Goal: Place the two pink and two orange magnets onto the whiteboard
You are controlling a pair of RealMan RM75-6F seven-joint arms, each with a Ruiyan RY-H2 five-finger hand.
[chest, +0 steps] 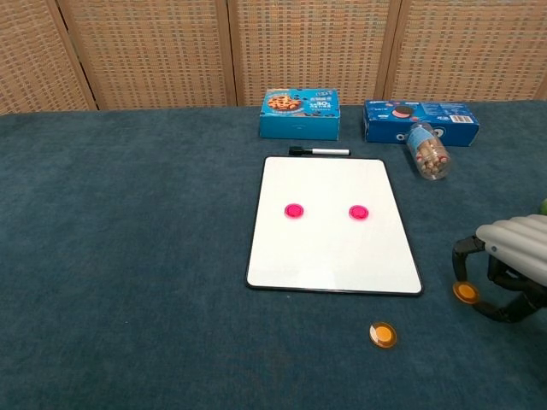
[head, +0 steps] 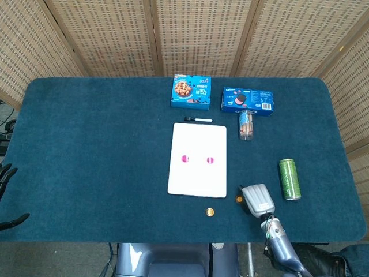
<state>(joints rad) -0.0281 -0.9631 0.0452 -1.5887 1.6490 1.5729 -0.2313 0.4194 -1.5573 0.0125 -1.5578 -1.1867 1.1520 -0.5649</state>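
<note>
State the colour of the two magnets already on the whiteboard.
Pink: both magnets on the whiteboard, clearest in the chest view.

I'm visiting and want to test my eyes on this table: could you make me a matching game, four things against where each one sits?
Things:
1. pink magnets
2. marker
3. green can
4. lone orange magnet

Places:
A. on the cloth near the table's front edge
B. on the whiteboard
C. lying right of the robot hand
D. just beyond the whiteboard's far edge

Pairs: 1-B, 2-D, 3-C, 4-A

Two pink magnets (chest: 294,210) on whiteboard (chest: 333,256), two orange magnets (chest: 383,334) off
</note>
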